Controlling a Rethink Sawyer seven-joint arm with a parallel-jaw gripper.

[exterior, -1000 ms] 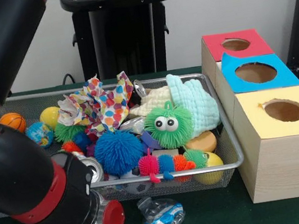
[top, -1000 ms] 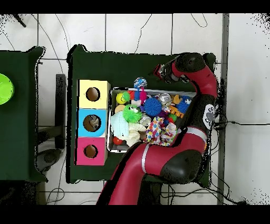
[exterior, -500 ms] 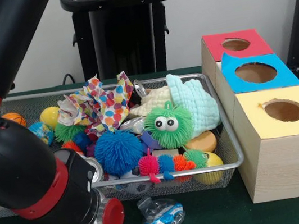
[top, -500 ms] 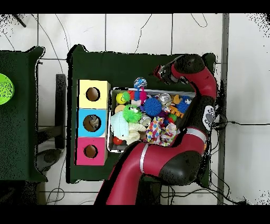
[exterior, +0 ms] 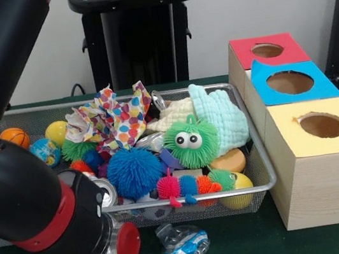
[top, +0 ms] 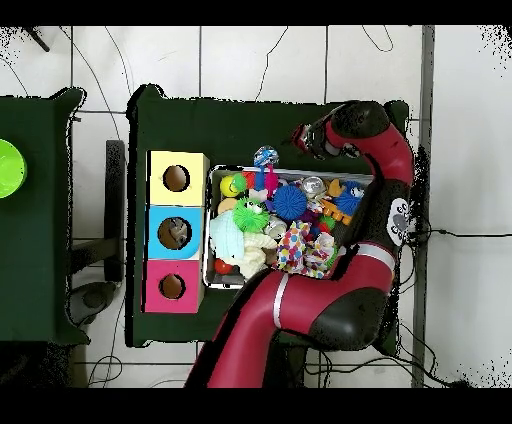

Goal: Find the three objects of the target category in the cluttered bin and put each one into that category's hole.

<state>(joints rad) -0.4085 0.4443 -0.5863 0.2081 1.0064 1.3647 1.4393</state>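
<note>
Front view, left to right. Filled the whole left side: red and black arm (exterior: 24,188), bent low over the near left corner of the wire bin (exterior: 263,170). Ended in a red cap at the near edge, just left of a clear plastic bottle (exterior: 183,243) lying on the green surface (exterior: 253,246) outside the bin. End effector (top: 300,135) seen only as a small dark tip beyond the bin's edge, near that bottle; could not tell whether open or closed, nor whether gripping anything.

Inside the bin at far left: orange ball (exterior: 14,137), yellow ball (exterior: 56,131), globe-patterned ball (exterior: 46,152). Then a green spiky ball (exterior: 77,149), partly under a crumpled polka-dot paper (exterior: 113,118). Toward the middle: blue spiky ball (exterior: 134,171), with a rainbow caterpillar toy (exterior: 191,185) against the near wall. Just right of the blue ball: green fuzzy toy with googly eyes (exterior: 191,143), resting against a mint cloth (exterior: 219,116) and a cream cloth (exterior: 177,114). At the near right corner: orange round piece (exterior: 230,161) and another yellow ball (exterior: 239,192).

Right of the bin, touching one another in a row from far to near: red-topped box (exterior: 264,54), blue-topped box (exterior: 292,85), yellow-topped box (exterior: 326,160), each with a round hole on top. Could not tell which things belonged to the target category; everything but the bottle and something inside the blue-topped box lay in the bin.
</note>
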